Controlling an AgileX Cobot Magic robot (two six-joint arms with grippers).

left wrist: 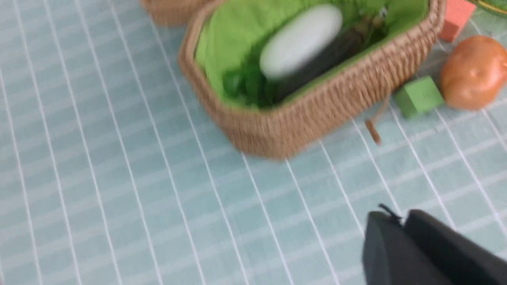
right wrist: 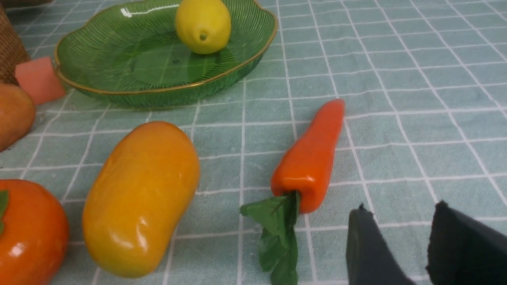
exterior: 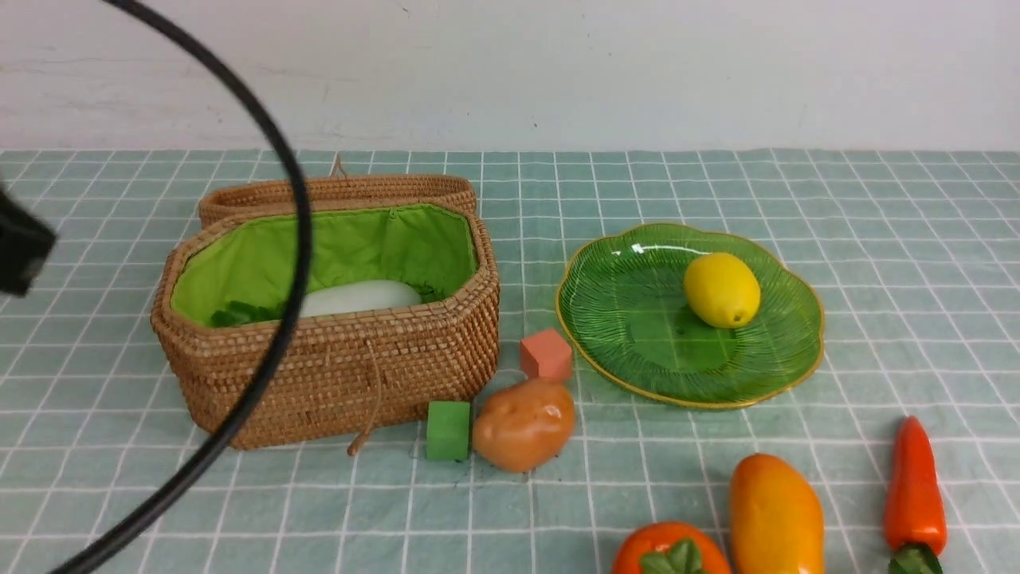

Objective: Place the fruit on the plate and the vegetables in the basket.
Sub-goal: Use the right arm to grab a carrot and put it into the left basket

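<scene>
A yellow lemon (exterior: 721,289) rests on the green glass plate (exterior: 629,319) at the right. Near the front edge lie the mango (exterior: 775,516), the round orange-red fruit (exterior: 669,550) and the carrot (exterior: 913,494). The open wicker basket (exterior: 335,375) on the left holds the white radish (exterior: 358,298) and something dark beside it (left wrist: 317,65). The brown potato (exterior: 524,424) sits on the cloth in front of the basket. My left gripper (left wrist: 403,217) is shut and empty above bare cloth, short of the basket. My right gripper (right wrist: 400,211) stands open and empty beside the carrot's leaves (right wrist: 277,233).
A green cube (exterior: 448,430) and a salmon-pink cube (exterior: 547,354) stand close to the potato, between basket and plate. The basket's lid (exterior: 335,190) lies open behind it. A black cable (exterior: 279,319) arcs across the left of the front view.
</scene>
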